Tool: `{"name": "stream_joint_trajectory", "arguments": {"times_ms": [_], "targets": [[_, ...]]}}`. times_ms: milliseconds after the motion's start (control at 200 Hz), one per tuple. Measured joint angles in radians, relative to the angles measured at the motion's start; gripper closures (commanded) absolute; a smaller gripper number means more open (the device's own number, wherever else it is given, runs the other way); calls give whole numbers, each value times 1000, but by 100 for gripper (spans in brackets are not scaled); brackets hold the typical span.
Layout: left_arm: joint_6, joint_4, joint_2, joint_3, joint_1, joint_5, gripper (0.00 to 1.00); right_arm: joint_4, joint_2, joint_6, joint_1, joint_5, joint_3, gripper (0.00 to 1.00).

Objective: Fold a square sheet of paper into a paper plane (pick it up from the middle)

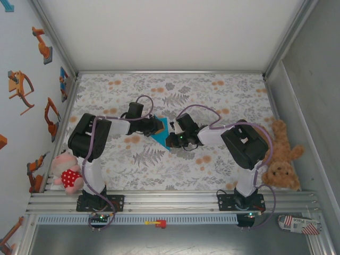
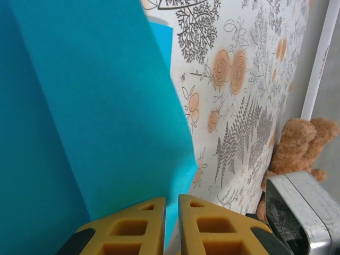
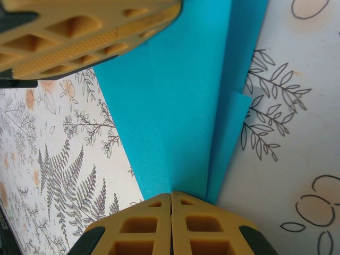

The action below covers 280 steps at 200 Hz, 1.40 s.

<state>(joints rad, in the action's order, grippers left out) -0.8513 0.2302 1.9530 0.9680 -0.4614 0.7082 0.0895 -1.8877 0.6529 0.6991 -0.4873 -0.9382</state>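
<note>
The turquoise sheet of paper (image 1: pixel 161 133) is folded into a narrow pointed shape with layered flaps, held just above the floral tablecloth (image 1: pixel 212 95) at the table's middle. My left gripper (image 1: pixel 154 126) pinches its left edge. In the left wrist view the paper (image 2: pixel 90 106) runs down into the thin slit of the left gripper (image 2: pixel 171 199). My right gripper (image 1: pixel 172 139) grips the pointed end from the right. In the right wrist view the right gripper (image 3: pixel 171 195) is shut on the paper (image 3: pixel 175 106), and the left gripper's fingers (image 3: pixel 79 37) clamp its far end.
A brown teddy bear (image 1: pixel 281 159) lies against the right wall, also visible as the bear (image 2: pixel 297 143) in the left wrist view. A pink plush toy (image 1: pixel 68 172) sits at the near left corner. Walls enclose the table on three sides.
</note>
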Motion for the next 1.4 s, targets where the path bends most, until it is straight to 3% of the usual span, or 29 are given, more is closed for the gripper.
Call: {"name": "stream_joint_trajectory", "arguments": {"times_ms": [571, 751, 911, 1402], "targets": [[22, -79, 49, 59, -1, -12, 85, -2, 9, 1, 0, 7, 3, 90], [29, -94, 51, 66, -2, -19, 84, -27, 109, 16, -5, 19, 29, 86], [29, -95, 51, 67, -2, -20, 85, -23, 188, 20, -9, 53, 17, 88], [29, -97, 52, 68, -2, -20, 85, -60, 24, 30, -7, 54, -108, 92]]}}
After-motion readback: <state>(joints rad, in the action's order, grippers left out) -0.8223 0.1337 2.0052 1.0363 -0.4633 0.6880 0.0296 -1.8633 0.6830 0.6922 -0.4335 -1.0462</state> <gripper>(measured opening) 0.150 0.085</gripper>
